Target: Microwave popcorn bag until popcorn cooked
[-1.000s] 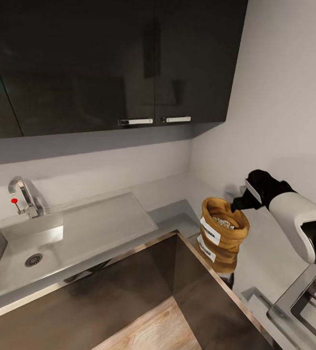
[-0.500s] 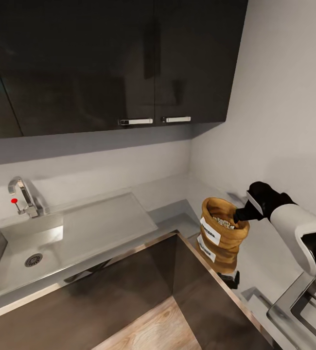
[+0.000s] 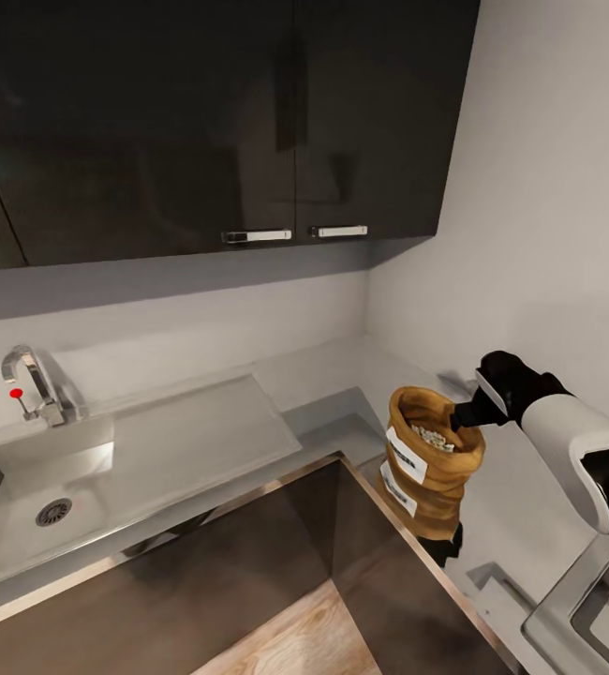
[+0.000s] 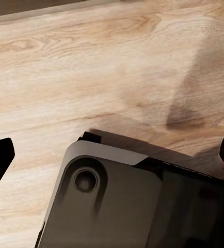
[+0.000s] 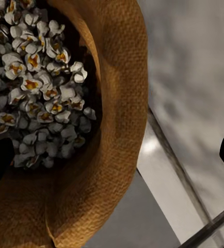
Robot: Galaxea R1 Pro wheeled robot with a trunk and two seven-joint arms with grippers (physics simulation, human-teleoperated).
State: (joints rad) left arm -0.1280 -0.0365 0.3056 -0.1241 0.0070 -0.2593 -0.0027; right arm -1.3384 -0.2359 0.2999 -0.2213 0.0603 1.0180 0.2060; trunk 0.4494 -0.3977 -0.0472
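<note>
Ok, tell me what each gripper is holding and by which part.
Nothing is clamped yet. The right gripper is open, its fingers straddling the rolled rim of the popcorn bag, one inside, one outside. The left gripper is open and empty.

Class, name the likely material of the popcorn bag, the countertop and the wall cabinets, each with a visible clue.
Popcorn bag: coarse woven cloth, burlap-like; weave shows up close. Countertop: smooth pale grey slab, perhaps stone or composite; faint sheen. Wall cabinets: glossy dark panels, probably lacquer; dim reflections.

popcorn (image 3: 431,435) in popcorn bag (image 3: 429,466) | bag on countertop (image 3: 520,487) (right of sink (image 3: 47,487))
</note>
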